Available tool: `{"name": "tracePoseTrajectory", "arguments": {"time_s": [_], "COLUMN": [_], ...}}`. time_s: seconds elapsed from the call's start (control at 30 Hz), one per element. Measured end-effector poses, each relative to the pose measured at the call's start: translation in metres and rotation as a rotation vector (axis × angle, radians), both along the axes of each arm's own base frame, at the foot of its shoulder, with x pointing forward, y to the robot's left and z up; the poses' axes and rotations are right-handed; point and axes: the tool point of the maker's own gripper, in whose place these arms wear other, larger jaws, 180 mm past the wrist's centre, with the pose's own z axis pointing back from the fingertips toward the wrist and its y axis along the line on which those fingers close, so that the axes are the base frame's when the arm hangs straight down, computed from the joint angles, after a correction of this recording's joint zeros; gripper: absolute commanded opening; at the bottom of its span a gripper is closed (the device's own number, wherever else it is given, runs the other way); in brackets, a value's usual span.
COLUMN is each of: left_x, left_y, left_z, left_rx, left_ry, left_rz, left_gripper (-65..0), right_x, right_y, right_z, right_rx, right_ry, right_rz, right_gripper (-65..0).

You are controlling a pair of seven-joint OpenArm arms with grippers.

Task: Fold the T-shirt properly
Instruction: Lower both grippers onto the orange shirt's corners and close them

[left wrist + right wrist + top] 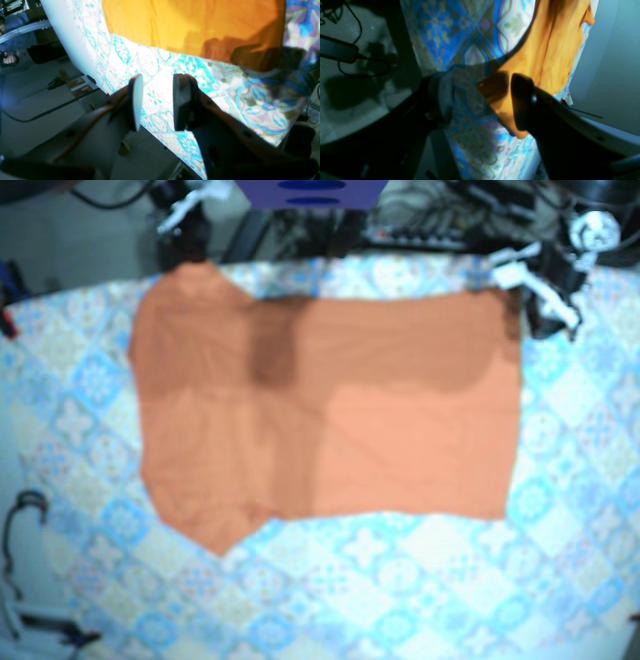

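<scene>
Across the upper middle of the base view, the T-shirt [330, 420] lies spread flat on the tablecloth [400, 580]. Its long axis runs left to right, with sleeve points jutting at the upper left and lower left. It is soft orange knit, matte and lightly creased. A darker band crosses its upper part, and I cannot tell whether that is shadow or a doubled layer.

Both arms sit at the top edge of that view, one at each upper corner of the shirt. In its wrist view the right gripper [483, 100] has its jaws parted and grips nothing. A shaded orange corner of the shirt lies between them, though I cannot tell if they touch it. The left gripper [157, 102] is likewise spread and empty, and the shirt's straight edge lies ahead of it, toward the top of its frame, beyond bare cloth. The right arm therefore looks nearer to a grasp. The tablecloth is smooth, printed with blue and white tile patterns.
</scene>
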Motion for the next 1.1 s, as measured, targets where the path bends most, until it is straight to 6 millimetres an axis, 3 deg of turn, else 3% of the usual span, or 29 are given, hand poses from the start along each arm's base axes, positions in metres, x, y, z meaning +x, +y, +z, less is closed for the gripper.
{"name": "tracePoseTrajectory", "arguments": {"time_s": [0.07,0.23,0.4,0.57,1.1], "left_x": [0.0,0.0,0.0,0.0,0.001], "left_y": [0.0,0.0,0.001,0.001,0.0], "left_z": [0.0,0.0,0.0,0.0,0.0], "left_rx": [0.0,0.001,0.001,0.001,-0.001], "left_ry": [-0.001,-0.001,-0.001,-0.001,-0.003], "left_rz": [0.001,0.001,0.002,0.002,0.004], "left_gripper": [-45.0,-45.0,-45.0,-45.0,-45.0], "right_x": [0.001,0.028,0.025,0.042,0.042], "right_y": [0.0,0.0,0.001,0.003,0.005], "right_z": [-0.001,0.007,0.011,0.023,0.037], "right_rx": [0.0,0.0,-0.002,-0.002,-0.006], "right_ry": [0.001,-0.064,-0.065,-0.116,-0.148], "right_rz": [0.0,-0.004,0.004,0.013,0.03], "right_gripper": [-29.9,-29.9,-29.9,-30.0,-30.0]}}
